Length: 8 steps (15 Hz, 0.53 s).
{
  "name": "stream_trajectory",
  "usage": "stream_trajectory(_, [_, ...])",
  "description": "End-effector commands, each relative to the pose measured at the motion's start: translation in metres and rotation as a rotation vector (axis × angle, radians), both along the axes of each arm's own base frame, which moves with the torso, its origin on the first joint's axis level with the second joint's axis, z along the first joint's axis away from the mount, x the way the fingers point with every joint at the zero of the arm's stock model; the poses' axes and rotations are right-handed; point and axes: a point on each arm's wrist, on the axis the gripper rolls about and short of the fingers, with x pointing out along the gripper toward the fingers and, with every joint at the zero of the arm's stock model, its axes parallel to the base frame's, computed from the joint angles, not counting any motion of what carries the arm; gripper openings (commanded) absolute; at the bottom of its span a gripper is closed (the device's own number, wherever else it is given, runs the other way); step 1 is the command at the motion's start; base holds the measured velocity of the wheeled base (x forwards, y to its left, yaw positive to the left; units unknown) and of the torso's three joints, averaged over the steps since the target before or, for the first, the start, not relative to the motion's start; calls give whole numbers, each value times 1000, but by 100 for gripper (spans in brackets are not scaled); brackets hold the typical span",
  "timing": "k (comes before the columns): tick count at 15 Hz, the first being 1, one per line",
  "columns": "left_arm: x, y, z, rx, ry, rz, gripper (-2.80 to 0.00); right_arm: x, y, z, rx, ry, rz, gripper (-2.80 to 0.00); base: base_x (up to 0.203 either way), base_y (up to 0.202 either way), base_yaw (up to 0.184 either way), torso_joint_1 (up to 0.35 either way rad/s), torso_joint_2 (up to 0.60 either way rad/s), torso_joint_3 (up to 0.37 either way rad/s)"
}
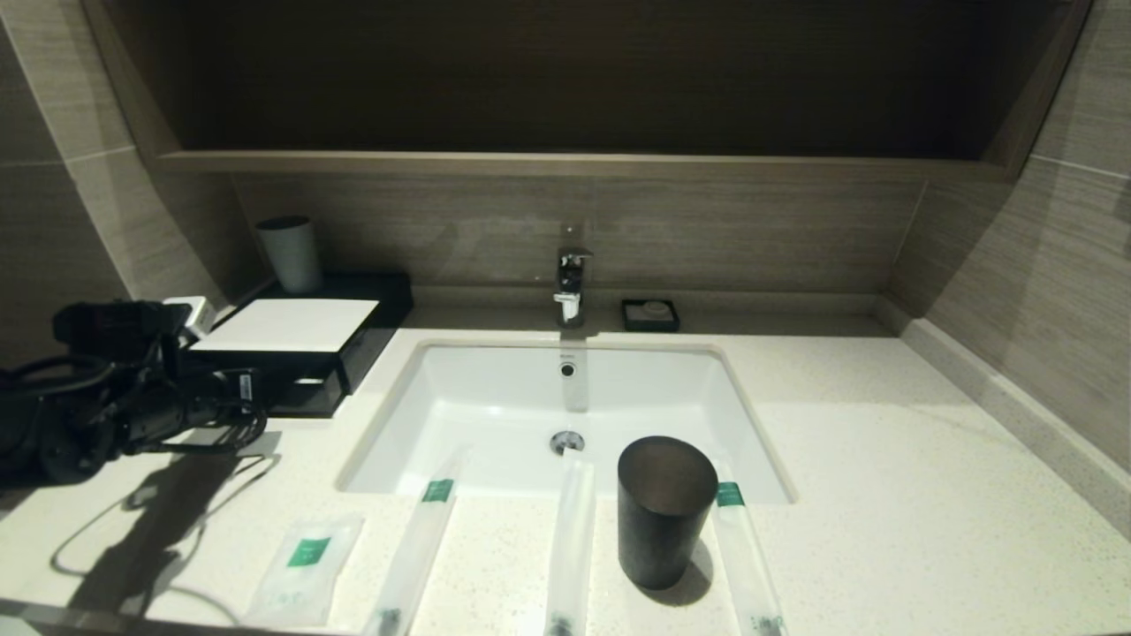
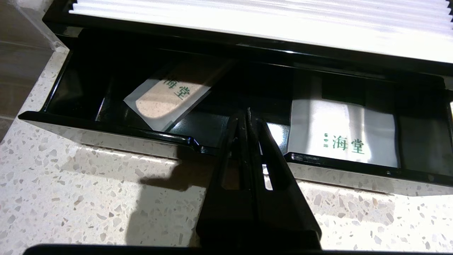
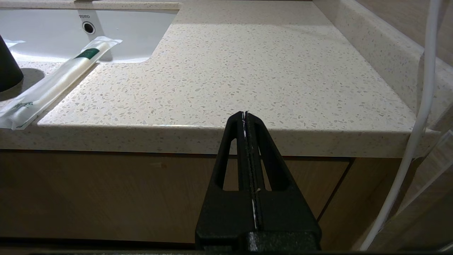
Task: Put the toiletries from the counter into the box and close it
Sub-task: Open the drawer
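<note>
The left gripper (image 2: 246, 115) is hanging at the open drawer (image 2: 116, 122) of the box (image 1: 305, 340), fingers pressed together and holding nothing, its tip over the notch in the drawer's front lip. The box is sitting at the counter's (image 1: 884, 495) back left corner. Two white packets (image 2: 166, 101) with green print are lying in the drawer, seemingly in separate compartments. Three long sachets (image 1: 415, 548) are lying along the counter's front edge, their far ends jutting over the sink (image 1: 495, 406), with the flat sachet (image 1: 305, 565) near the front left corner and a dark cup (image 1: 663, 512) standing between two of them. The right gripper (image 3: 246, 115) is resting below the front edge, pinched closed and empty.
</note>
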Motion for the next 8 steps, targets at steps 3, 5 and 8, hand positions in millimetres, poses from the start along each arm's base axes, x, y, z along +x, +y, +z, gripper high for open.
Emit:
stream_trajectory(3, [-5, -1, 6, -2, 11, -1, -280, 0, 0, 0, -1, 0, 0, -280, 0, 0, 0, 0, 0, 0])
stream_trajectory(5, [-6, -1, 5, -3, 15, -1, -280, 0, 0, 0, -1, 0, 0, -280, 0, 0, 0, 0, 0, 0])
stream_trajectory(8, [-9, -1, 6, -4, 28, -1, -280, 0, 0, 0, -1, 0, 0, -280, 0, 0, 0, 0, 0, 0])
